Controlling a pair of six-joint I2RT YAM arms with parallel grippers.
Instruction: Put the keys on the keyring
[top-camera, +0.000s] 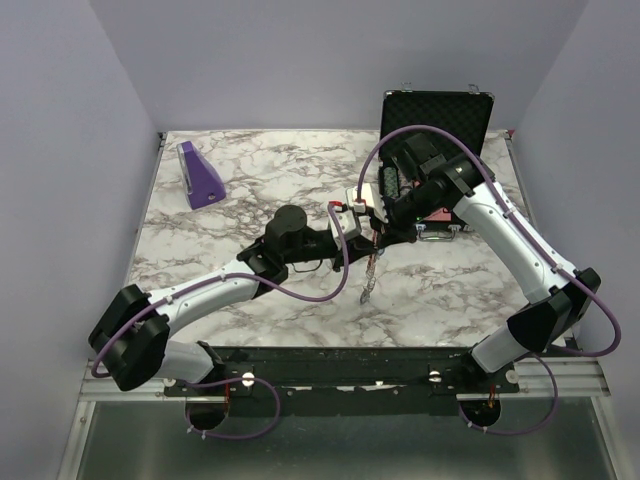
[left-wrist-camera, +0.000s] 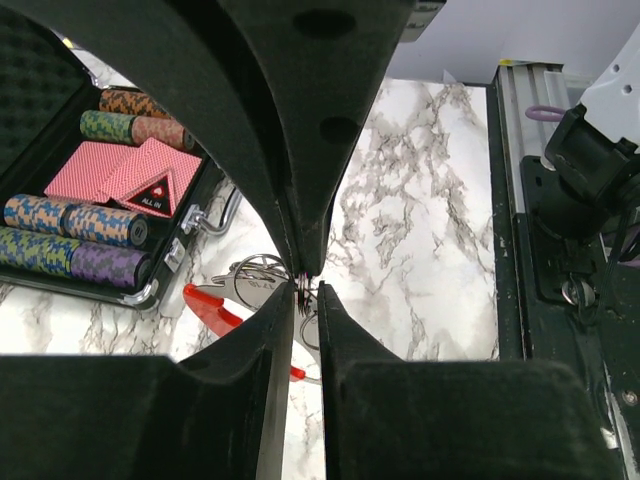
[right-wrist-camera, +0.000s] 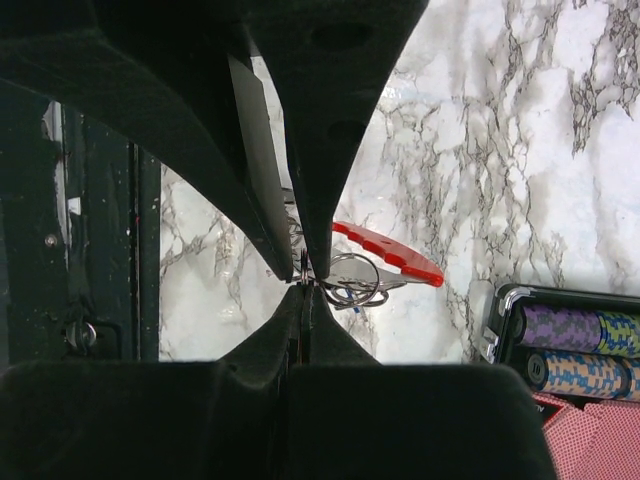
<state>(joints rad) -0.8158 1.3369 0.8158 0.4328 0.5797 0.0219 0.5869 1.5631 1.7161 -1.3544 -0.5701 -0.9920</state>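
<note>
Both grippers meet tip to tip above the middle of the marble table. My right gripper (right-wrist-camera: 303, 285) is shut on the thin wire coils of the keyring (right-wrist-camera: 355, 280), whose red clip (right-wrist-camera: 390, 255) sticks out to the right. My left gripper (left-wrist-camera: 305, 292) faces it with its jaws a narrow slit apart, the same ring wire loose between them. The red clip (left-wrist-camera: 215, 310) and a silver key (left-wrist-camera: 245, 272) hang to its left. From above, the keyring (top-camera: 370, 280) dangles below the two grippers (top-camera: 368, 232). A small blue bit shows under the rings; the other keys are hidden.
An open black case (top-camera: 435, 110) with poker chips (left-wrist-camera: 70, 255) and red cards (left-wrist-camera: 110, 170) stands at the back right, close behind the grippers. A purple wedge block (top-camera: 200, 175) sits at the back left. A black rail (left-wrist-camera: 520, 200) runs along the near edge.
</note>
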